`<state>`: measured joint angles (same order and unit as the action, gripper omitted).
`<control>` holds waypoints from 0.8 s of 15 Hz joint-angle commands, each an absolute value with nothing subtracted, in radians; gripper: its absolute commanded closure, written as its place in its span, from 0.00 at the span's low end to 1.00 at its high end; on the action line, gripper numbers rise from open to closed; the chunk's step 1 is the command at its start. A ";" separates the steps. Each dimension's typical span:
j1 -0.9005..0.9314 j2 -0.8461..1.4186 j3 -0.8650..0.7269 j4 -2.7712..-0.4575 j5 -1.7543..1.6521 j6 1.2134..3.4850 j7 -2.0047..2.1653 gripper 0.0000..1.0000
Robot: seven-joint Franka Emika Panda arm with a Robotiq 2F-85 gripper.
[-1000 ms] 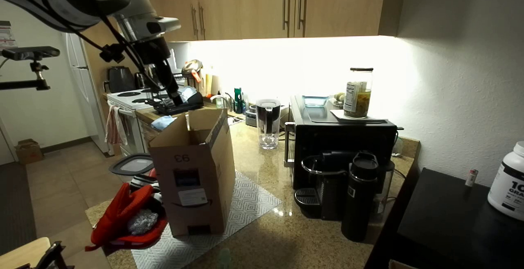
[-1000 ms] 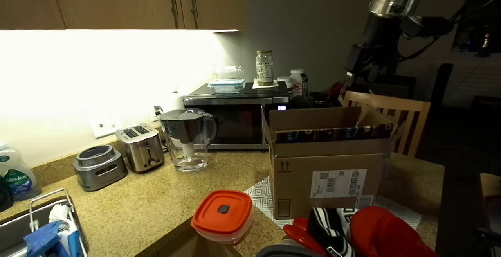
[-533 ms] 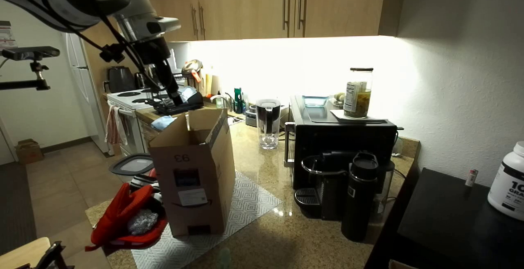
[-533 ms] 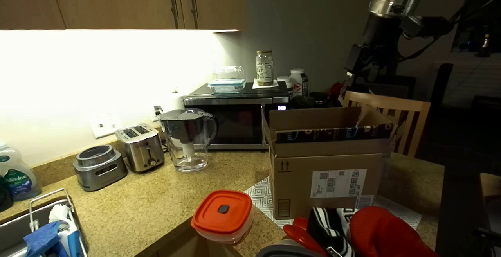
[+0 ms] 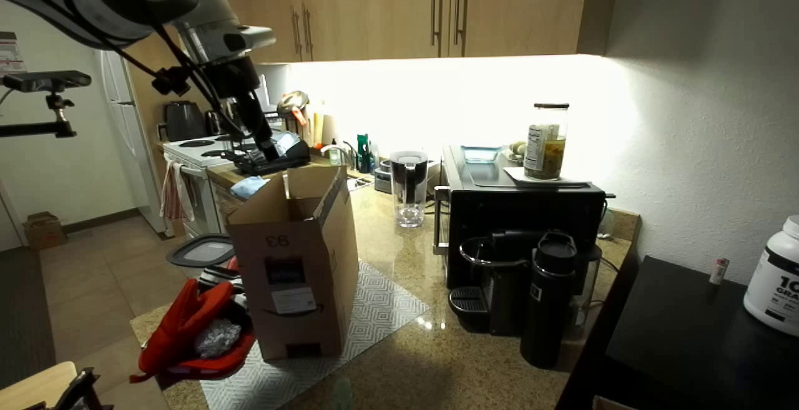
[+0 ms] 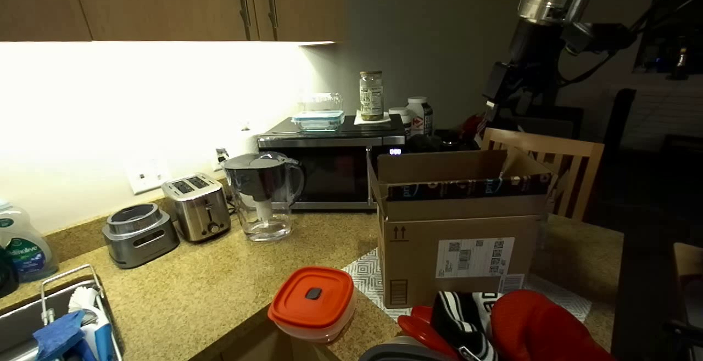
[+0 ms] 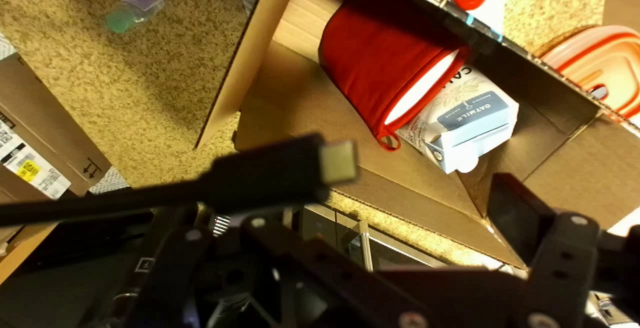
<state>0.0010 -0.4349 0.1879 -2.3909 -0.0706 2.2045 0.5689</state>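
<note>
On a patterned mat (image 5: 387,302), a cardboard box (image 6: 461,229) stands below the wide-spread pincer (image 7: 400,183).

Close behind the pincer (image 7: 405,180), your wrist view peers into the carton (image 7: 295,98) below. Well back from it, you face the stove (image 5: 190,154) in an exterior view and, roughly crosswise, the microwave (image 6: 329,177) in an exterior view; all share the carton.

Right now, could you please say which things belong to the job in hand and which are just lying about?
Likely the job: open cardboard box; red mitt and oatmilk carton inside it.
Apparently lying about: toaster; water pitcher; lidded jar; red-lidded container.
</note>
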 commanded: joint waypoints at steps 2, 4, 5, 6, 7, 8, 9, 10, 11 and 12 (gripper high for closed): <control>-0.003 -0.435 0.192 -2.390 -0.068 2.203 0.567 0.00; -0.008 -0.420 0.195 -2.381 -0.069 2.206 0.579 0.00; -0.015 -0.402 0.201 -2.371 -0.077 2.208 0.601 0.00; -0.026 -0.375 0.210 -2.353 -0.088 2.208 0.629 0.00; -0.031 -0.346 0.215 -2.333 -0.089 2.198 0.654 0.00; -0.036 -0.315 0.219 -2.311 -0.093 2.193 0.684 0.00; -0.039 -0.280 0.221 -2.284 -0.098 2.194 0.712 0.00; -0.037 -0.250 0.219 -2.259 -0.101 2.190 0.734 0.00; -0.035 -0.220 0.219 -2.233 -0.114 2.195 0.764 0.00; -0.030 -0.187 0.215 -2.200 -0.122 2.187 0.787 0.00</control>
<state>-0.0216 -0.2950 0.2048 -2.3004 -0.0873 2.2038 0.7034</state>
